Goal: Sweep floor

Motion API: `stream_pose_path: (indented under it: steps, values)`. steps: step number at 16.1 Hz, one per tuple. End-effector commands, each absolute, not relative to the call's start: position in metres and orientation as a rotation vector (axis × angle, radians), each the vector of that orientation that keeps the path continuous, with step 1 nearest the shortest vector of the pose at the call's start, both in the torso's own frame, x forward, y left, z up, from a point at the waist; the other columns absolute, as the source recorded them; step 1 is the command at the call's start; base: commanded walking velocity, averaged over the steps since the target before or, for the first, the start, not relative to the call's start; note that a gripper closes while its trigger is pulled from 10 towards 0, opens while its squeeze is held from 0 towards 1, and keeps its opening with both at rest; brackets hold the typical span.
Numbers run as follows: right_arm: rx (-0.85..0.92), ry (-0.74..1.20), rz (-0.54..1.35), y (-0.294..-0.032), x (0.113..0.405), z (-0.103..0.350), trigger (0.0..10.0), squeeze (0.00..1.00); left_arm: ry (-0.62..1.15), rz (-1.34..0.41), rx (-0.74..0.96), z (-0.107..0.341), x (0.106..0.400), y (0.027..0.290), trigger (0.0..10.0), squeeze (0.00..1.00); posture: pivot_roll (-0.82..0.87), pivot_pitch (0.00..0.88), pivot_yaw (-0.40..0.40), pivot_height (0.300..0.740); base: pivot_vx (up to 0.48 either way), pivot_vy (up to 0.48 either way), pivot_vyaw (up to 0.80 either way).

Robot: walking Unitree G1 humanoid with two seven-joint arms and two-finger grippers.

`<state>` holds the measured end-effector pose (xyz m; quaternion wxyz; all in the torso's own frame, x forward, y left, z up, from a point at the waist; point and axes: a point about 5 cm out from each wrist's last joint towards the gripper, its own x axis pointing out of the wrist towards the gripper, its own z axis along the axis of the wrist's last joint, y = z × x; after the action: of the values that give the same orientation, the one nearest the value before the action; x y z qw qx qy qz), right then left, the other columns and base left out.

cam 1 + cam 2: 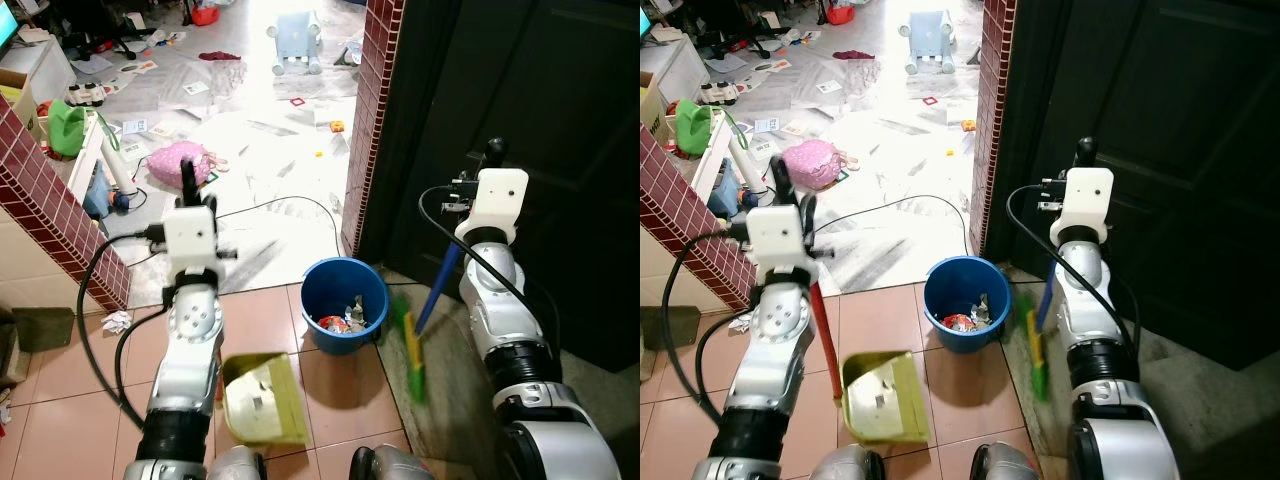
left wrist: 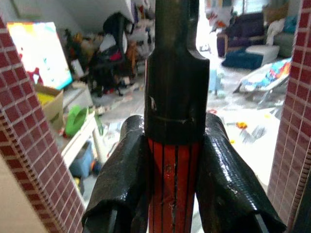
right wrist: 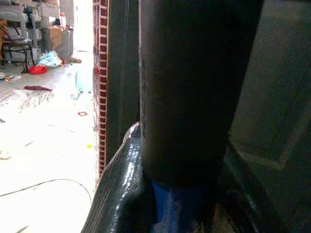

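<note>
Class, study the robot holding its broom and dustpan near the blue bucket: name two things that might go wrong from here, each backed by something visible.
1. The broom is blurred, so it is swinging close beside the blue bucket, which holds rubbish; a stray stroke might tip it.
2. A black cable lies across the pale floor just beyond the bucket; bristles could snag or drag it.
The left gripper clamps the red dustpan handle; the dustpan hangs tilted, so anything swept in may slide out.

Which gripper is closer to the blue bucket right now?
Right, though not by much. The right gripper, shut on the broom handle, is just past the blue bucket on its right; the left gripper, holding the dustpan handle, is farther off to its left.
</note>
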<state>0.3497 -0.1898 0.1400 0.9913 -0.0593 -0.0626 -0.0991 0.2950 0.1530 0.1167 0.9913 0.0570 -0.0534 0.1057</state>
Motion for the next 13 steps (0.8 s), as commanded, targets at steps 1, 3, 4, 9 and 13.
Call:
stream_pose_path:
  steps: [1,3,4,9,13]
  values:
    - [-0.078,-0.151,-0.223,-0.19,0.354,0.151,10.0,0.0,-0.097,0.214,0.104,0.116,0.292,0.157,10.0,0.0,-0.04,0.0,-0.007,0.74,0.0,0.0,0.0]
    - [-0.05,-0.161,-0.213,-0.187,0.356,0.153,10.0,0.0,-0.071,0.2,0.08,0.11,0.288,0.156,10.0,0.0,-0.04,0.0,-0.006,0.74,0.0,0.0,0.0]
    - [0.026,-0.168,-0.201,-0.183,0.36,0.157,10.0,0.0,-0.044,0.191,0.054,0.103,0.283,0.153,10.0,0.0,-0.04,0.0,-0.007,0.74,0.0,0.0,0.0]
    - [0.109,-0.212,-0.158,-0.175,0.365,0.171,10.0,0.0,-0.024,0.172,0.026,0.096,0.275,0.146,10.0,0.0,-0.03,0.0,-0.01,0.74,0.0,0.0,0.0]
    - [0.085,-0.193,-0.117,-0.171,0.362,0.163,10.0,0.0,-0.023,0.151,0.032,0.096,0.276,0.144,10.0,0.0,-0.03,0.0,-0.006,0.74,0.0,0.0,0.0]
